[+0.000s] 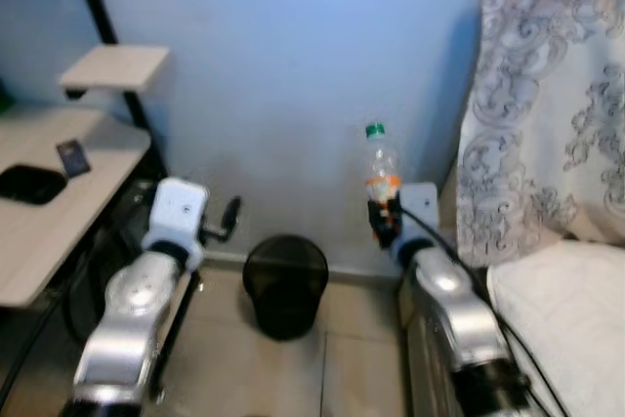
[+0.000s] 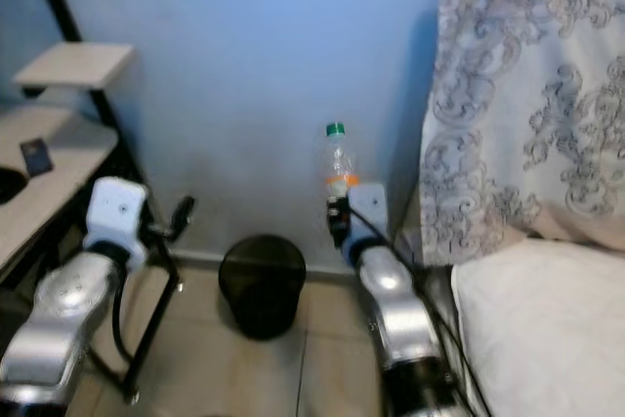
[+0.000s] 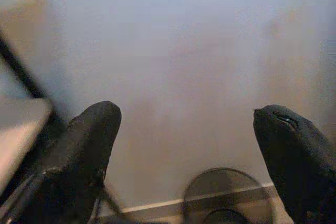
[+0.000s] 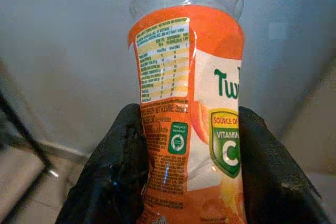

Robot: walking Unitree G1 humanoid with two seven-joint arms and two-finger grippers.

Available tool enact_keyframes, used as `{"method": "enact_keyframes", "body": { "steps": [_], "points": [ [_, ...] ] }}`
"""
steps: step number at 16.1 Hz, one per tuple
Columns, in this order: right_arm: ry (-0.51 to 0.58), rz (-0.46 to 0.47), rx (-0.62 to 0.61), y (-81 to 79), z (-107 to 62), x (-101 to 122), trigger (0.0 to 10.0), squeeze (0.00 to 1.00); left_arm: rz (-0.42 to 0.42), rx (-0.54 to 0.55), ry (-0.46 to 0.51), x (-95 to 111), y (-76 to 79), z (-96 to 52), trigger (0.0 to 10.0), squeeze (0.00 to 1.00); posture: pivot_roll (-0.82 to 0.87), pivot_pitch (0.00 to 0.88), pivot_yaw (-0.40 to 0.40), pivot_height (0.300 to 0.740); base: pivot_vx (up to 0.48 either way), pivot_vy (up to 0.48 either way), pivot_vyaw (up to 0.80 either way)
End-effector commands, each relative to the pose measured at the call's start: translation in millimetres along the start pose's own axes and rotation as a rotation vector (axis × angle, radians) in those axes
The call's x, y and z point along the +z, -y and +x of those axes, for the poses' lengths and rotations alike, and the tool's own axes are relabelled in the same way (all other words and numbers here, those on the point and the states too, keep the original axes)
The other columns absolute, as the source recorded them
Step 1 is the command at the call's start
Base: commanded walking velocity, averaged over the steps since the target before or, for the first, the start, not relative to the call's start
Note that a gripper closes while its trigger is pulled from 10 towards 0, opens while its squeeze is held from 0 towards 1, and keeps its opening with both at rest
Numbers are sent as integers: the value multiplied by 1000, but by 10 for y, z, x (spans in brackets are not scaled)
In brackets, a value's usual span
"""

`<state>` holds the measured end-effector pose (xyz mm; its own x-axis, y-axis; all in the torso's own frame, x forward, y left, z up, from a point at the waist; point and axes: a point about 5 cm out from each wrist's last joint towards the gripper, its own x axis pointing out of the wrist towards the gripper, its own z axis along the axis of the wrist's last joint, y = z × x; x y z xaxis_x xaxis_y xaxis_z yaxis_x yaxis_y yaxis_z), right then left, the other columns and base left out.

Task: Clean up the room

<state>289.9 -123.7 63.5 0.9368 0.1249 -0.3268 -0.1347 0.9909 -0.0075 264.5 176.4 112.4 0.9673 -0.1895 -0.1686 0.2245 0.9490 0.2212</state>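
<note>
From the head, the raised right gripper (image 1: 383,219) pinches an upright orange-labelled juice bottle (image 1: 381,175) at 2 o'clock from the black wastebasket (image 1: 284,283); the left wrist shows the left gripper (image 3: 186,145) spread; the right wrist shows fingers (image 4: 118,163) clamping the label.

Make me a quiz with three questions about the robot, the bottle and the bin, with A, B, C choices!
1. Where is the black bin?
A. on the desk
B. on the floor by the wall
C. on the bed

2. What colour is the bottle cap?
A. green
B. red
C. yellow

3. How is the left end effector?
A. shut on a cup
B. shut on the bottle
C. open, holding nothing

Answers:
1. B: the bin stands on the tiles against the blue wall, between the two arms.
2. A: the head views show a green cap above the orange label.
3. C: its fingers are spread wide with only wall between them; the right end effector holds the bottle.
</note>
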Motion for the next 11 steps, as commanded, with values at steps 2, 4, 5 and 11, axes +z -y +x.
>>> {"method": "enact_keyframes", "body": {
  "steps": [2,4,5,11],
  "points": [
    [-33,-5,12,1,17,-41,10000,0,27,0,1,18,-39,3,10000,0,137,0,0,740,360,0,0],
    [-35,-15,18,-3,24,-51,10000,0,28,-1,1,17,-43,4,10000,0,139,0,5,740,360,0,0],
    [-38,-17,19,-4,31,-55,10000,0,29,-2,0,17,-48,7,10000,0,139,0,8,740,356,0,0],
    [-57,-62,78,-64,61,-81,10000,0,58,-26,-10,5,-51,11,10000,0,137,0,26,740,357,0,267]
  ]
}}
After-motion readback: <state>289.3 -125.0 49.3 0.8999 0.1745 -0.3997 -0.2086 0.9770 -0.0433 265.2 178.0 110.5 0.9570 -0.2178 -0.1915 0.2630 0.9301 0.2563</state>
